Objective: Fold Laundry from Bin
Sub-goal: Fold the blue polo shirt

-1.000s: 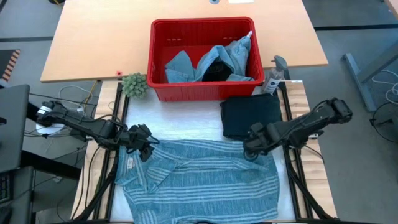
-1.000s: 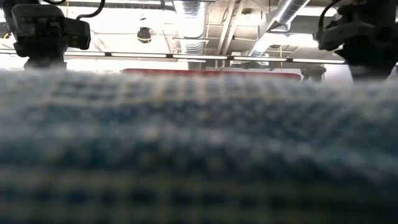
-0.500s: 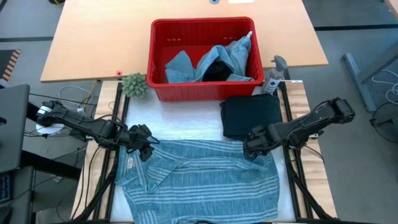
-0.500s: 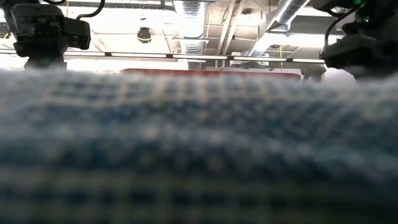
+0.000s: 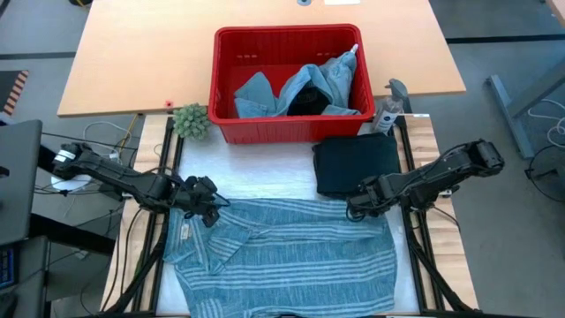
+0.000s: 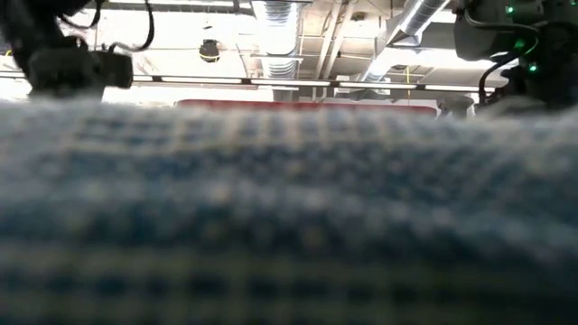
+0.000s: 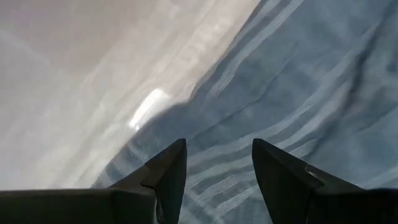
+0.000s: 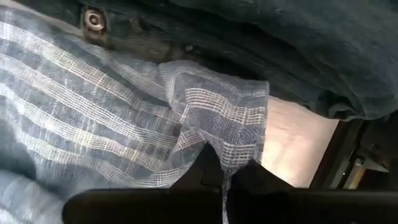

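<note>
**Striped shirt spread on the table, right gripper pinching its corner**

The wooden table (image 5: 132, 62) carries everything, with a white work surface (image 5: 256, 168) nearer the arms. Spread flat across that surface is the blue-grey striped cloth (image 5: 282, 256), the largest piece of laundry out of the bin; it also fills the low view as a blur.

The red bin (image 5: 228, 88) stands at the far edge of the work surface. Inside it lie light blue denim pieces (image 5: 260, 93) heaped around a black garment (image 5: 306, 99), bunched toward the bin's right half.

Just in front of the bin's right corner sits a folded dark garment (image 5: 356, 163), touching the striped cloth's far edge.

The right gripper (image 8: 227, 177) is closed on the striped cloth's far right corner, the fabric pinched between its fingers. The left gripper (image 7: 217, 168) hovers at the cloth's far left corner with its jaws parted and holding nothing.

A small green plant (image 5: 191, 120) stands beside the bin's left corner.
</note>
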Tool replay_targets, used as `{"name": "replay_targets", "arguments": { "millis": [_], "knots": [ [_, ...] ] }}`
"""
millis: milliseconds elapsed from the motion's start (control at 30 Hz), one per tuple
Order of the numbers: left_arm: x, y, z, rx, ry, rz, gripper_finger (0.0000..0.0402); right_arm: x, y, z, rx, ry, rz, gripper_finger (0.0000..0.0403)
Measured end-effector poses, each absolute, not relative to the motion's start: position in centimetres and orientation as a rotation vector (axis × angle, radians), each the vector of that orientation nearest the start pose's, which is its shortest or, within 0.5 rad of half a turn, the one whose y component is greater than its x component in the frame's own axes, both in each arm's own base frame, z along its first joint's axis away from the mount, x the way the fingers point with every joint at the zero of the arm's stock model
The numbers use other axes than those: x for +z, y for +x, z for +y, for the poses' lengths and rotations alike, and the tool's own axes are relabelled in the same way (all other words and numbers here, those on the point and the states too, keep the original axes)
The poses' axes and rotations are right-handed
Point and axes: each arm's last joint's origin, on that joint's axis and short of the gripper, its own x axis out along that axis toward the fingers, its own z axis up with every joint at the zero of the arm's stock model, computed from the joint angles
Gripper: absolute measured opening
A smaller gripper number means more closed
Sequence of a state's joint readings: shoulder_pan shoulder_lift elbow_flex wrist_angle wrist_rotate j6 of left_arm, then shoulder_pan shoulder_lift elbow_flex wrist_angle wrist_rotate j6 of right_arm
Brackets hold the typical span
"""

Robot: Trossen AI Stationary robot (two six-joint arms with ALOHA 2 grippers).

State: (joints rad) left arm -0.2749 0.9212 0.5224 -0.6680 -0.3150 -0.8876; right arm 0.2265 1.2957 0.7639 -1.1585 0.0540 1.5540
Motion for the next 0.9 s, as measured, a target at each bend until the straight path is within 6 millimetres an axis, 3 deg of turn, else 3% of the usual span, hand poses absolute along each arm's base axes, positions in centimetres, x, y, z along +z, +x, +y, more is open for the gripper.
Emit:
{"name": "replay_targets", "arguments": {
  "millis": [200,333,667,800,900],
  "knots": [
    [14.4,14.1,-3.2,0.504,-0.585,0.994,0.0171,19.0,16.7,3.9,-1.234,0.926,1.362,0.0022],
    [12.7,13.3,-3.1,0.527,-0.654,0.983,0.0171,19.1,16.2,3.8,-1.286,0.919,1.4,0.0027],
    [12.4,13.2,-3.0,0.527,-0.667,0.978,0.0171,19.6,15.9,4.5,-1.27,0.874,1.431,0.0136],
    [12.4,13.2,-3.0,0.529,-0.669,0.979,0.0171,21.3,16.1,5.1,-1.274,0.848,1.406,0.0176],
    [12.4,13.2,-3.0,0.53,-0.673,0.979,0.0171,23.4,17.2,6.1,-1.143,0.811,1.307,0.0186]
  ]
}}
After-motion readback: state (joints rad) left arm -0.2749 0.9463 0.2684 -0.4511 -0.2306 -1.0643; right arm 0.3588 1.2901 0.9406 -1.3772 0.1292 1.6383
